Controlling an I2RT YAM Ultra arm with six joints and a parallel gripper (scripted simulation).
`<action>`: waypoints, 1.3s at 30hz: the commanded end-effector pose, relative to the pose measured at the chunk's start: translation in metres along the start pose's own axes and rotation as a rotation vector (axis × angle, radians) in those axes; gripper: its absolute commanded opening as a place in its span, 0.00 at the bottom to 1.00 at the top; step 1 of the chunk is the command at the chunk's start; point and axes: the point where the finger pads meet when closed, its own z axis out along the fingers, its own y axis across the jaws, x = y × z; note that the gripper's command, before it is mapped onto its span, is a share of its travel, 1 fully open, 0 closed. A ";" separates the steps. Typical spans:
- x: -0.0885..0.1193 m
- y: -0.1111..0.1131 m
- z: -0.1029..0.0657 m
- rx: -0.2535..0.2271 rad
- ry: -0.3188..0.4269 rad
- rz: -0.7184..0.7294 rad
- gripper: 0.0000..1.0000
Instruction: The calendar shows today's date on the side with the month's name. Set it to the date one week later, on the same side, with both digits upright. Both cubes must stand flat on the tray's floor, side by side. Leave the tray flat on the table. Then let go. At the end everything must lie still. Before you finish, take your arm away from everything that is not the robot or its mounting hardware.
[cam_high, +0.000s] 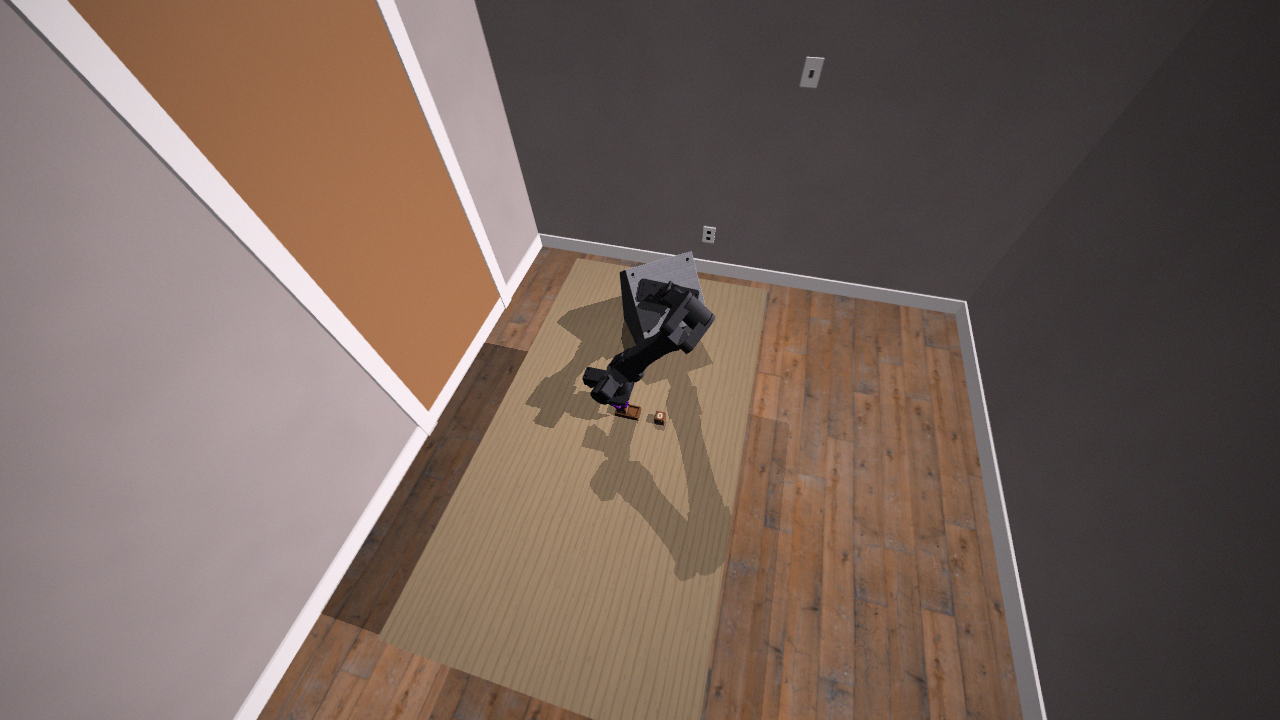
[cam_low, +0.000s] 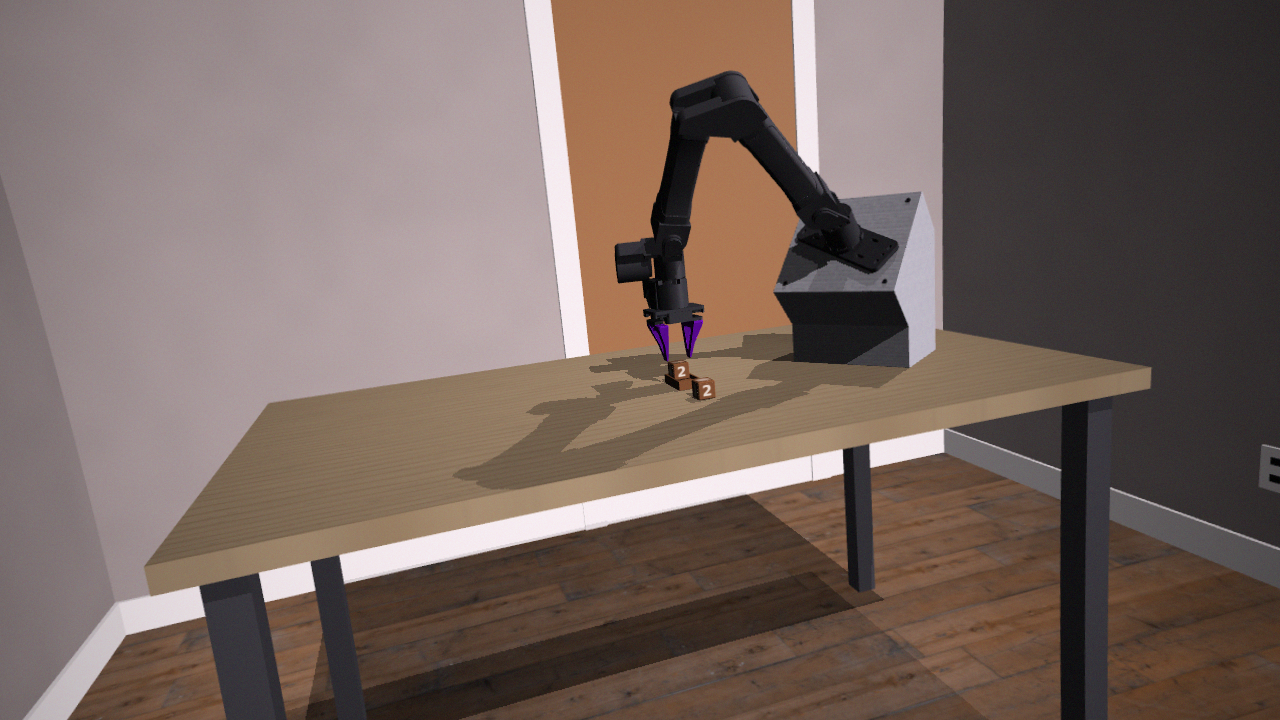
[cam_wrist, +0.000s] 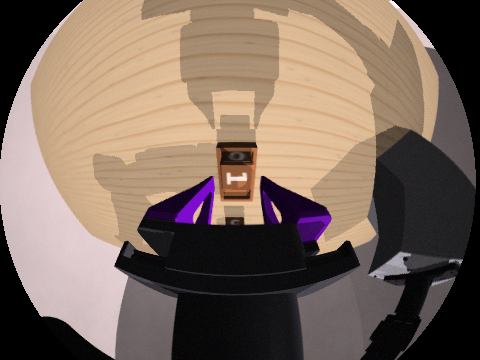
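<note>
The brown tray (cam_high: 627, 417) (cam_low: 677, 382) (cam_wrist: 219, 165) lies on the table. One brown cube (cam_low: 678, 370) (cam_wrist: 236, 178) stands in one end of it, with a 2 facing the exterior camera, a 1 on top and what looks like a 0 on a dark side in the wrist view. The other cube (cam_high: 659, 417) (cam_low: 703, 389) (cam_wrist: 234, 220) stands on the table beyond the tray's other end, also with a 2 facing the exterior camera; my gripper body partly hides it in the wrist view. My gripper (cam_low: 678, 358) (cam_wrist: 237, 181) is partly open and empty, just above the tray cube. No month name is readable.
The wooden table (cam_high: 554, 573) (cam_low: 358, 465) carries everything. The grey angled arm mount (cam_high: 664, 270) (cam_low: 850, 335) stands at the table's end near the dark wall. The arm's shadows fall across the tabletop around the tray.
</note>
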 end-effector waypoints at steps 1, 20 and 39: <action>-0.005 0.003 -0.003 -0.012 -0.015 0.004 0.47; -0.006 0.003 0.019 -0.012 -0.015 0.004 0.47; -0.006 0.003 0.025 -0.012 -0.015 0.005 0.47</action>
